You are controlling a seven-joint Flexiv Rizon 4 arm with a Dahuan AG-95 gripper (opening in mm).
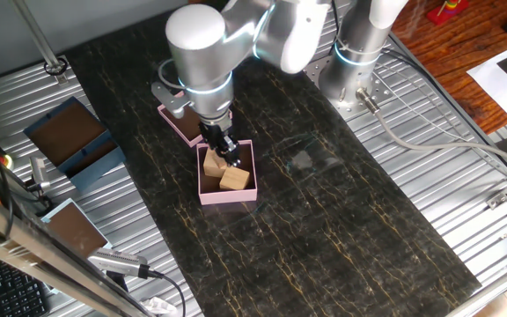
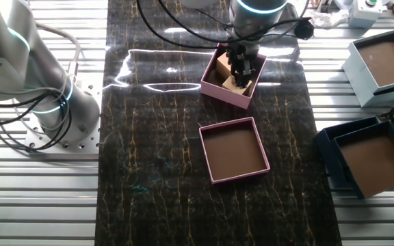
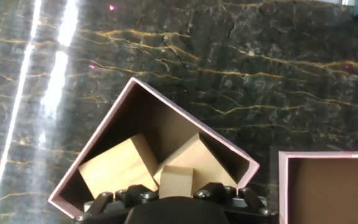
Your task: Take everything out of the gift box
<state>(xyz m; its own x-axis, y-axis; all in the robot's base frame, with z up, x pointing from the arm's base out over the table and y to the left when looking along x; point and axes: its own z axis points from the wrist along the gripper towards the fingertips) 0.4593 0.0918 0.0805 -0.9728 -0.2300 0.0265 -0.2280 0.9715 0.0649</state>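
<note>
The pale-pink gift box (image 1: 202, 192) stands mid-table, also in the other fixed view (image 2: 211, 89) and the hand view (image 3: 98, 149). Two tan wooden blocks lie inside: one at the side (image 1: 211, 164) (image 2: 223, 63) (image 3: 115, 169), the other tilted on an edge (image 1: 235, 180) (image 2: 235, 87) (image 3: 197, 155). My gripper (image 1: 225, 151) (image 2: 242, 68) (image 3: 176, 188) reaches down into the box. In the hand view a tan block face sits tight between the jaws, so the gripper looks shut on a small third block. The fingertips themselves are hidden.
A shallower pink lid-like tray (image 2: 234, 150) (image 1: 180, 123) (image 3: 328, 186) lies next to the gift box. Blue boxes with brown insides (image 2: 375, 157) (image 2: 382, 58) (image 1: 69, 132) stand on the ribbed metal surround. The arm's base (image 1: 359, 53) is bolted at the table's end.
</note>
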